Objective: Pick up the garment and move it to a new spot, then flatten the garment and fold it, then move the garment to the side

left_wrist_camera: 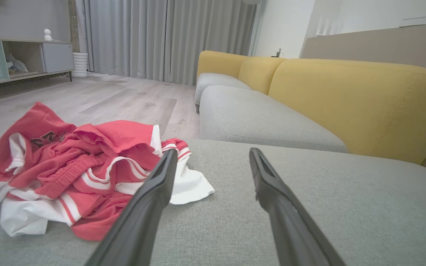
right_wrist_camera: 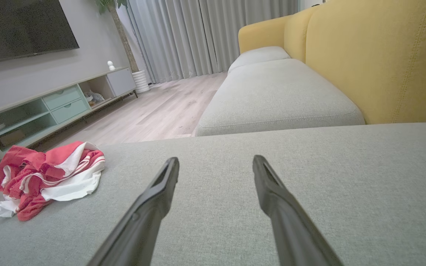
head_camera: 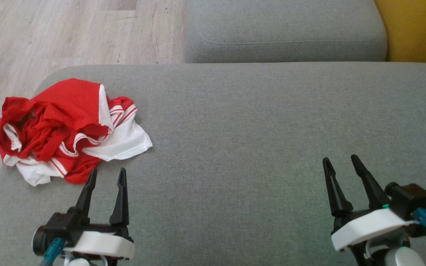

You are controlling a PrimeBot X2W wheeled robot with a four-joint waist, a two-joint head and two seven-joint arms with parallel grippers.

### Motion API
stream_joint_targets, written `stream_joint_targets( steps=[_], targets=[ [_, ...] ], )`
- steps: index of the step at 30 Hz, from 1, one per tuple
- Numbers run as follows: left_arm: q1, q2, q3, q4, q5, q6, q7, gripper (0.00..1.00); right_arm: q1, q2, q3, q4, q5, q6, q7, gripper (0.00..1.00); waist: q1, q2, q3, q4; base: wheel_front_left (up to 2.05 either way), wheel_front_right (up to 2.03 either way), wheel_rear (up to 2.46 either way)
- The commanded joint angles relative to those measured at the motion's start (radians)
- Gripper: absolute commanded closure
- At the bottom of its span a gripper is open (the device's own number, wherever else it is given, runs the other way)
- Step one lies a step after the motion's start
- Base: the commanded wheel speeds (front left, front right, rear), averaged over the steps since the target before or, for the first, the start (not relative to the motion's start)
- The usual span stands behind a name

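The red and white garment (head_camera: 68, 129) lies scrunched in a soft heap at the left, pointing no clear way. The left gripper (head_camera: 108, 170) and right gripper (head_camera: 340, 158) are wide open, holding nothing.

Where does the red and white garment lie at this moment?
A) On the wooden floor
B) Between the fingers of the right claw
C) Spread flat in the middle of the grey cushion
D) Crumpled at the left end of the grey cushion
D: the red and white garment lies bunched at the left end of the grey cushion, just ahead of the open left claw.
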Motion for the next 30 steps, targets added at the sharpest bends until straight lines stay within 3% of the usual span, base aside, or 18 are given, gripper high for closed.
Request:
stream_joint_targets(
  steps=[1,9,30],
  targets=[
    [-0.041,0.022,0.022,-0.024,0.030,0.006,-0.015,0.00,-0.018,-0.005,0.022,-0.046,-0.031,-0.001,0.002,0.00,0.0000,0.0000,-0.001,0.002,0.00,0.00,0.00],
    [-0.036,0.026,0.024,-0.012,0.086,0.021,-0.004,0.00,-0.002,-0.005,0.017,-0.066,-0.097,-0.001,0.007,0.00,0.0000,0.0000,-0.003,0.008,0.00,0.00,0.00],
    [-0.033,0.029,0.036,0.001,0.046,0.048,0.035,0.00,0.005,-0.005,-0.017,-0.051,-0.039,-0.001,-0.002,0.00,0.0000,0.0000,0.002,0.003,0.00,0.00,0.00]
  ],
)
